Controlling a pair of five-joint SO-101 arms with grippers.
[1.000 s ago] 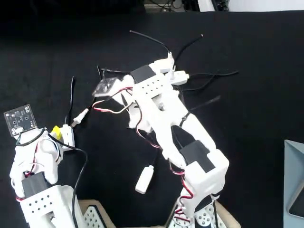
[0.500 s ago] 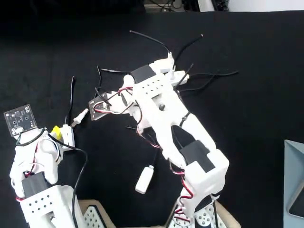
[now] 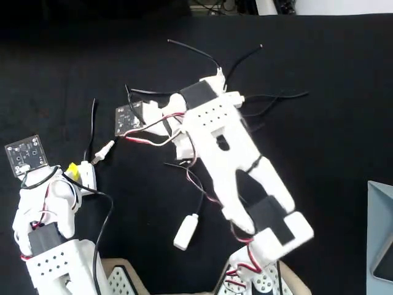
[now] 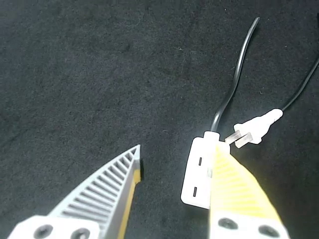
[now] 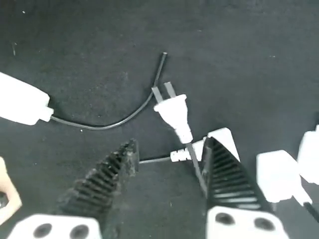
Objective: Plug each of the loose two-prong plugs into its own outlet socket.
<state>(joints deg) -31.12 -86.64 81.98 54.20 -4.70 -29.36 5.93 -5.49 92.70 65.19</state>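
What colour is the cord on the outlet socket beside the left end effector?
Black; the cord shows best in the left wrist view.

yellow finger [image 4: 234, 189] of the left claw [image 4: 177, 145] hides part of the outlet socket [image 4: 192, 174].

A black tablecloth [image 3: 331, 153] spreads under everything, evenly lit. At the far right edge shows a white strip [image 3: 344, 6]; at the near right edge stands a grey box [image 3: 382, 233].

This looks like a robotics lab bench: a black cloth [image 3: 325, 123] covers the table, and the white printed left arm [image 3: 46, 246] and right arm [image 3: 239, 166] carry bare circuit boards [image 3: 26, 153] and exposed wiring [image 3: 144, 141]. A grey tray [image 3: 381, 233] sits at four o'clock.
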